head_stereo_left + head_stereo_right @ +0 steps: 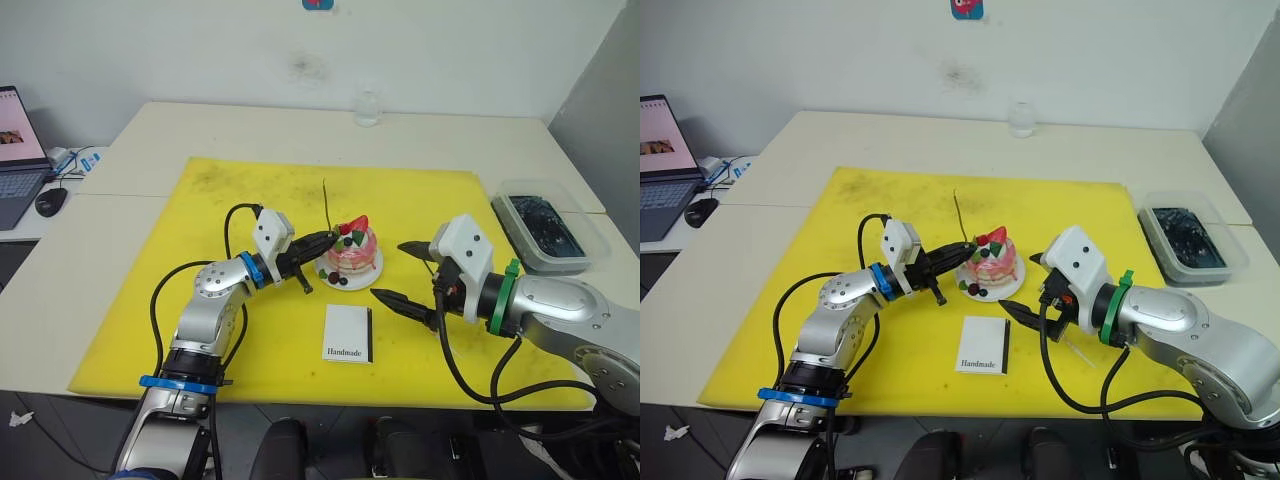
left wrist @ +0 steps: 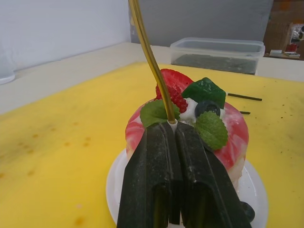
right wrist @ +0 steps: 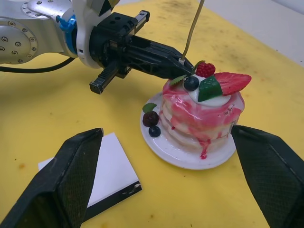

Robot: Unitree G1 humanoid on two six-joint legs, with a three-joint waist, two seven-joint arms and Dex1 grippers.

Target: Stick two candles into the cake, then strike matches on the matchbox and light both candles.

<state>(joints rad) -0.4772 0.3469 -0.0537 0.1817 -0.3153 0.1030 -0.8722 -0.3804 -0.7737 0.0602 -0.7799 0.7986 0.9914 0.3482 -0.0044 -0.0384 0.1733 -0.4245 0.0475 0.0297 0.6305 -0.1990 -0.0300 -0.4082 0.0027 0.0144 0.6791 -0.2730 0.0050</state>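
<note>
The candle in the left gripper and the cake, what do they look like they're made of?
The candle: thin, glossy gold, metallic-looking; could be foil-coated wax. The cake: shiny pink glaze with stiff, uniform fruit, likely a plastic or resin model, though not certain. The left gripper is shut on the candle.

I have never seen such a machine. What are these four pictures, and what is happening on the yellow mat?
This is a humanoid robot with two arms; each ends in a gripper with two black jaws. Two pictures come from cameras in its head, looking down over the arms. The other two come from a camera on each wrist, looking along the jaws. On the yellow mat stand a small cake on a white plate and a white matchbox. Two dark matches lie to the right of the cake. The left gripper is shut on a thin gold candle, held upright at the cake's top. The right gripper is open beside the cake, holding nothing. A clear plastic box sits to the right.
</note>
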